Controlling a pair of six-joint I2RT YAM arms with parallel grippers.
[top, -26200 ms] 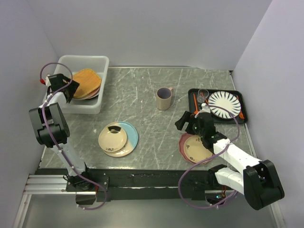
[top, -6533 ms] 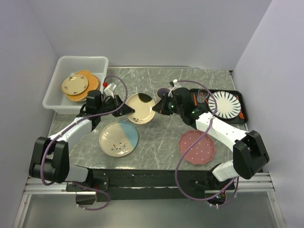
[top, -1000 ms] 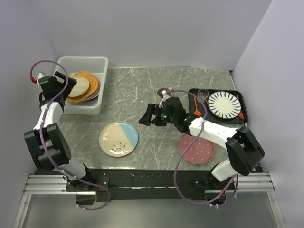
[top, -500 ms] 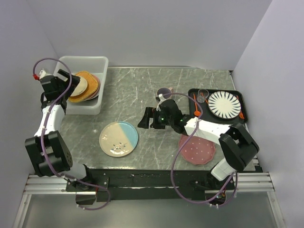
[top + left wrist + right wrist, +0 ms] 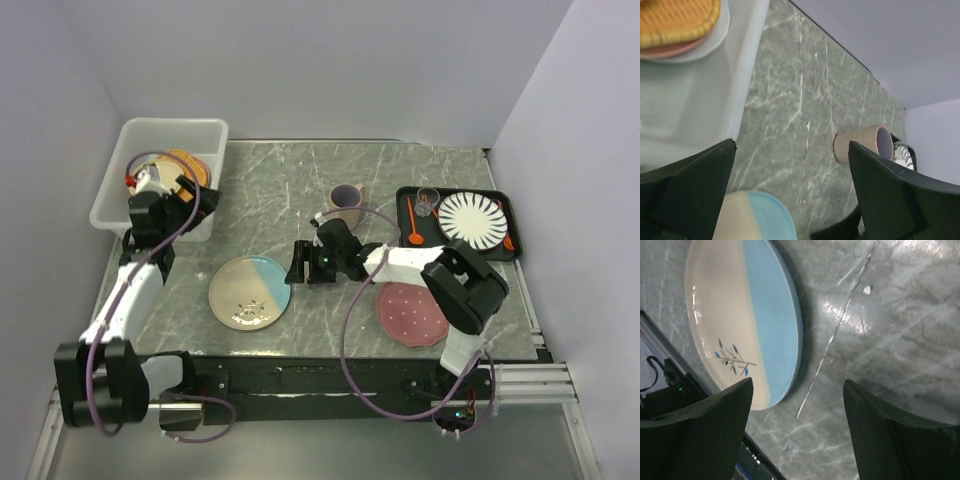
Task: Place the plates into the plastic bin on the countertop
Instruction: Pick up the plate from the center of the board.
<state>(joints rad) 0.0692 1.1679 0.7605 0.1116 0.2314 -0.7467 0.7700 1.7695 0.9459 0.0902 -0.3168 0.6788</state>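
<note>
Your right gripper (image 5: 797, 390) is spread wide, holding nothing, beside the blue plate (image 5: 740, 325); pinch too high and it slides toward the countertop's (image 5: 890, 315) near edge.

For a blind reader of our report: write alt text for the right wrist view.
A cream and light-blue plate lies flat on a grey-green marble countertop, seen close up. The right gripper is near its blue edge, jaws open and empty.

The left pincer (image 5: 791, 149) gapes above the bench (image 5: 790, 85); stacked plates (image 5: 685, 49) lie in the plastic bin (image 5: 742, 85), with a beige mug (image 5: 860, 145) farther off.
</note>
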